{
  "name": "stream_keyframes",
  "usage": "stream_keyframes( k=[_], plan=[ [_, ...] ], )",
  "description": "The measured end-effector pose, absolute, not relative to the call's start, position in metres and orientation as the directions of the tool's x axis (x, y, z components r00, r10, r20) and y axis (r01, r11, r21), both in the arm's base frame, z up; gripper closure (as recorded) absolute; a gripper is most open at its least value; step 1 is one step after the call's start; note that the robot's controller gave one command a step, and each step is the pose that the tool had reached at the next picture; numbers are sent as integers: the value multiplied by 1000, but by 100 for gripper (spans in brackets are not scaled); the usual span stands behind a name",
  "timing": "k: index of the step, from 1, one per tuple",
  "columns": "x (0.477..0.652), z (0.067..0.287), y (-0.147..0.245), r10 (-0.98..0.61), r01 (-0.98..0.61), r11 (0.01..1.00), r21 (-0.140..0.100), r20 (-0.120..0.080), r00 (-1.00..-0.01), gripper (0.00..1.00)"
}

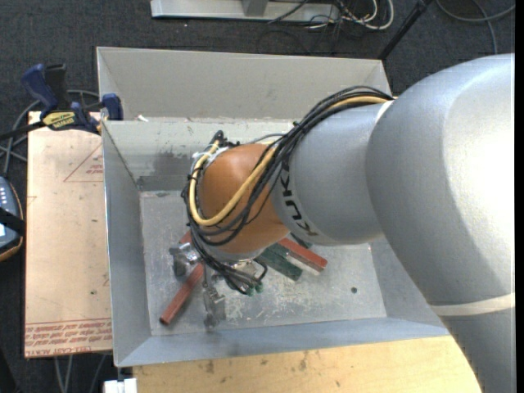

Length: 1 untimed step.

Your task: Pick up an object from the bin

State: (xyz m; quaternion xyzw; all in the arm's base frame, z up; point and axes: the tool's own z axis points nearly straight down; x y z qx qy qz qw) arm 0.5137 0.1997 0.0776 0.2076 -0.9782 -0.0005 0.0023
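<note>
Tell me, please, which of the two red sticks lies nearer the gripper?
The left stick, slanting beside the gripper; the other stick lies further right, under the arm.

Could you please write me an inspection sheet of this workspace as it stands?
Surface: grey metal bin, floor scuffed and speckled.
Job's things: reddish-brown stick lying slantwise at front left; green piece and red-brown bar side by side near the middle.
Clutter: blue clamp and a meter-like device left of the bin.
Grippers: hand low over the floor, beside the stick; its state cannot be told.
Cables: yellow and black cables loop over the orange cover.
Surroundings: dark floor with loose cords.
</note>
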Motion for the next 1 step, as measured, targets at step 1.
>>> stream_keyframes(
  k=[1],
  plan=[
    [515, 80, 199, -405, -405, 915, 1, 0, -915, 100]
  ],
)
